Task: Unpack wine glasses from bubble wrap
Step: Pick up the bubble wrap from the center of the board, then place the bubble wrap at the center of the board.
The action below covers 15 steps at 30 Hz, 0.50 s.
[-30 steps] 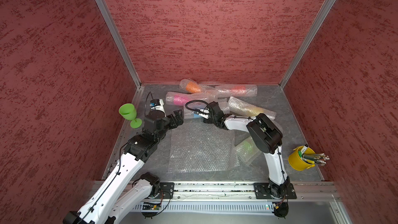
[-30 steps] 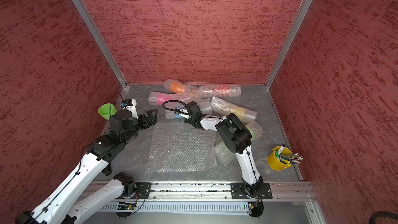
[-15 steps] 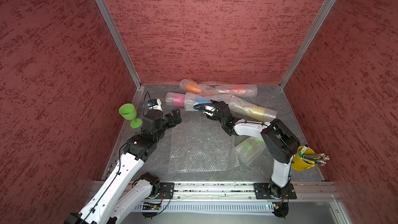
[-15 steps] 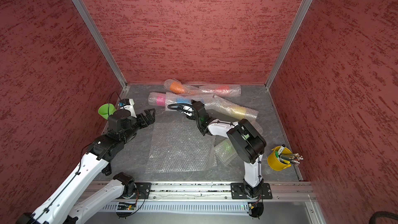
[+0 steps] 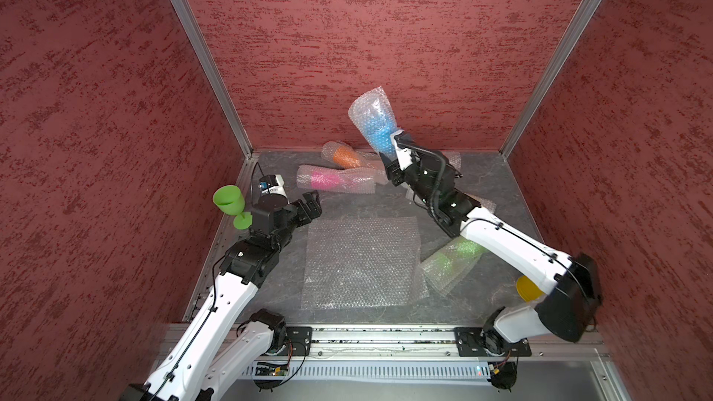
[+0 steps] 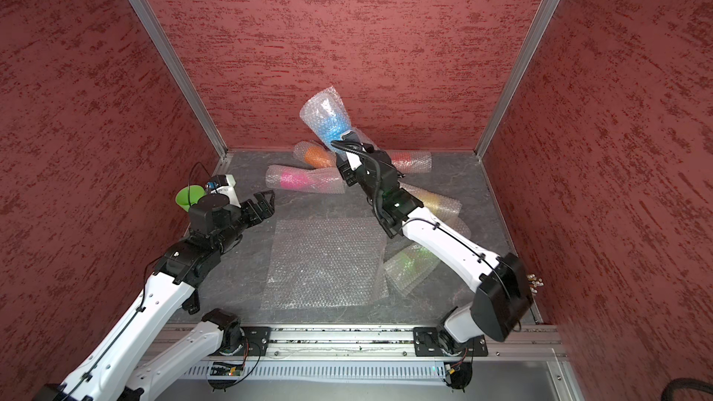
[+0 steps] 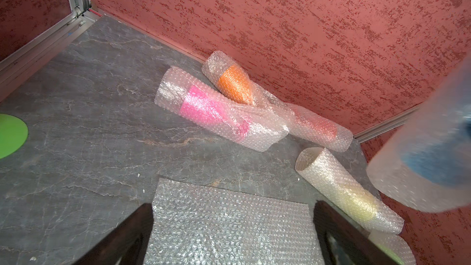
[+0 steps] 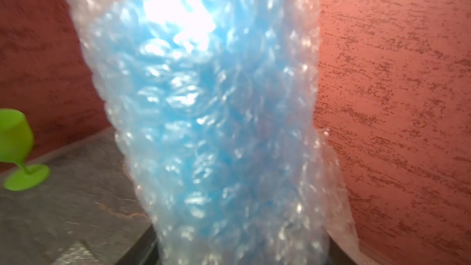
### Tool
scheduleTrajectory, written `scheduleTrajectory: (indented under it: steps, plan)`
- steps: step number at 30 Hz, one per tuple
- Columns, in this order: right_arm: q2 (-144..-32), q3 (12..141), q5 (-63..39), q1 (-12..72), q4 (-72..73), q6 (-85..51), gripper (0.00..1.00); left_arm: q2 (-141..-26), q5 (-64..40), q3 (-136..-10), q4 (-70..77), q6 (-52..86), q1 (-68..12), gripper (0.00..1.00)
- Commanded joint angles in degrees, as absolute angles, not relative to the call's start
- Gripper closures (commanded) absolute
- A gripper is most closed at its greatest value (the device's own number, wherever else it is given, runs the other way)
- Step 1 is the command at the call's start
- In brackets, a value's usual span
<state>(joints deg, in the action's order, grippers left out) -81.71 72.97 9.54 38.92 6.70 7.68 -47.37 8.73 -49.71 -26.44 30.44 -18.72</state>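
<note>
Holding the bubble-wrapped blue goblet point(image 5: 375, 125) aloft at twelve o'clock of the table point(image 5: 497, 190), my right pincer point(image 5: 387, 151) is half-closed on its lower end; my left pincer point(image 5: 310, 204) gapes empty at nine. Top-heavy and slick, it may pivot or slip free onto the wrapped rolls point(image 5: 333, 181) below.

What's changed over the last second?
The right gripper has closed on the bubble-wrap roll holding the blue goblet and lifted it high off the grey table. The open left gripper, the unwrapped green goblet and the flat bubble-wrap sheet stayed put.
</note>
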Motion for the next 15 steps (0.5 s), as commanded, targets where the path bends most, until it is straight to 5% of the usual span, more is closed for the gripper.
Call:
scheduleTrajectory:
  steps: [1, 7, 15]
  plan:
    - [-76.7, 70.5, 4.9, 39.0, -2.3, -9.2, 0.38, -47.6, 6.9, -49.4, -25.4, 31.6, -17.9, 0.01]
    - [-68.8, 62.9, 1.4, 38.4, -6.0, -26.6, 0.40, -48.7, 3.5, -49.2, -24.8, 32.5, -17.4, 0.01]
    - [-76.8, 65.3, -8.0, 38.2, -26.5, -51.1, 0.41, -50.2, 2.3, -49.8, -25.2, 32.0, -18.0, 0.01]
